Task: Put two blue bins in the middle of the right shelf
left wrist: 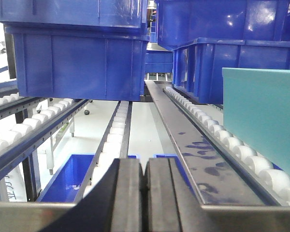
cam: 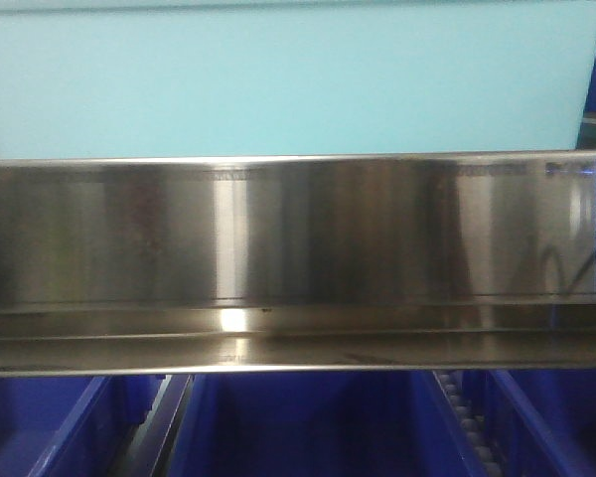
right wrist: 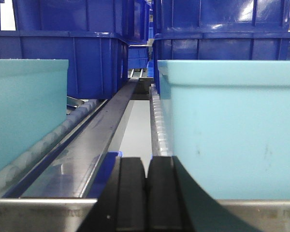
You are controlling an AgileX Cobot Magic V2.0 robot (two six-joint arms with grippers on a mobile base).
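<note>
Two blue bins (right wrist: 232,135) show in the right wrist view, both a pale sky-blue: one fills the right half of the frame, and the other bin (right wrist: 26,111) takes up the left edge. Both stand on the shelf's roller tracks (right wrist: 157,121), well apart, with a steel strip (right wrist: 106,130) running up the frame between them. The right gripper (right wrist: 146,162) sits at bottom centre, level with the shelf's front lip, aimed into that gap. Its jaws are pressed together with only a thin seam between them and nothing gripped. The right-hand bin's near corner lies just beside it, though contact cannot be judged.

In the left wrist view the left gripper (left wrist: 144,164) is likewise at bottom centre, clenched and empty. A pale bin (left wrist: 263,121) stands at the right edge of the frame, apart from the fingers and further up the rollers. It is probably the same bin seen at the left of the other wrist view. Dark blue crates (left wrist: 82,58) are stacked in the upper left and upper right.

From the front camera, one pale bin (cam: 278,79) spans the top of the frame, directly above a polished steel rail (cam: 298,248). More dark blue crates (cam: 308,427) lie along the bottom.
</note>
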